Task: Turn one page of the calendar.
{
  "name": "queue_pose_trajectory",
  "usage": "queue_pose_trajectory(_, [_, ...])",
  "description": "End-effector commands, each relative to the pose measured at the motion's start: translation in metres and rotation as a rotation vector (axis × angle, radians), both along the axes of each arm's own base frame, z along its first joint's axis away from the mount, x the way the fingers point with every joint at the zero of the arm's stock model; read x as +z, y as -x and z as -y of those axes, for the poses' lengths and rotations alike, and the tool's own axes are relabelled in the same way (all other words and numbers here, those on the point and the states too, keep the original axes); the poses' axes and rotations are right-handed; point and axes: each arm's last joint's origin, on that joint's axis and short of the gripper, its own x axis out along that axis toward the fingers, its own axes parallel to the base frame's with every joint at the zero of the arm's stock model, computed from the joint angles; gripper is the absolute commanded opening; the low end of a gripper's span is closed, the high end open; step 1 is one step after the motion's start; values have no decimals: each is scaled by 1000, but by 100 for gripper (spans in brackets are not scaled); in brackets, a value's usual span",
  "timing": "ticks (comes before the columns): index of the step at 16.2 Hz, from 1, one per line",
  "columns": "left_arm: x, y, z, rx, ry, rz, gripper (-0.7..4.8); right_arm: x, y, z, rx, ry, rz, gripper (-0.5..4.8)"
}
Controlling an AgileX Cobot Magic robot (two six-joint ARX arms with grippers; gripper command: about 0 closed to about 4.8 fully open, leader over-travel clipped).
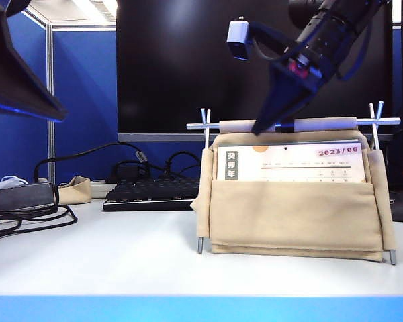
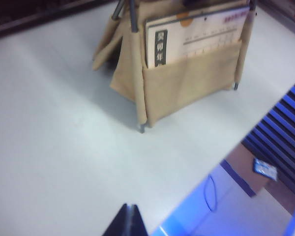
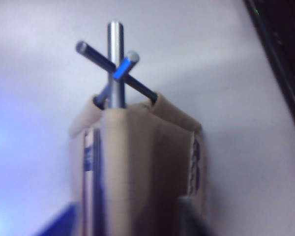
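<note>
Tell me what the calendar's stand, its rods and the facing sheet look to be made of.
Stand: beige woven cloth, likely canvas; matte, with soft folds and seams. Rods: probably metal; thin, straight, silvery glints. Facing sheet: white printed paper or thin card marked 2023/06, flat; gloss cannot be told.

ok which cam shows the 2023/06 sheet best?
Exterior view: the 2023/06 sheet faces the camera, date readable. The left wrist view shows it at an angle, blurred, date unreadable. The right wrist view looks along the calendar end-on; the sheet's face is not visible.
</note>
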Motion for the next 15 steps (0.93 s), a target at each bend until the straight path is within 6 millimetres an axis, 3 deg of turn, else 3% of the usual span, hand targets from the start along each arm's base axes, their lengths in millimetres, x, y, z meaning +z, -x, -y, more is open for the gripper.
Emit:
queue_pose_trajectory(1, [8, -4, 1, 31, 32, 94, -5, 22, 4, -1, -10, -149, -4, 315])
queue_pose_trajectory(3, [16, -7, 1, 91, 53, 173, 13, 49, 14, -1, 26, -342, 6, 314])
queue_pose_trajectory(5, [29, -8, -2, 193, 51, 245, 35, 84, 32, 6, 18, -425, 101, 276])
queue_pose_trajectory(8, [59, 4, -17, 380, 59, 426, 20, 127, 76, 29, -32, -481, 179, 162])
queue_pose_trajectory(9, [67, 14, -24, 418, 88, 481, 16, 136, 95, 36, -54, -463, 184, 79])
queue_pose_trajectory(10, [73, 28, -33, 431, 125, 524, 5, 141, 113, 44, -98, -423, 185, 4])
queue_pose_trajectory(13, [67, 58, -51, 423, 159, 477, -6, 134, 157, 60, -151, -419, 188, -8])
queue_pose_trajectory(15, [57, 70, -58, 428, 153, 423, -6, 102, 181, 70, -264, -470, 185, -8])
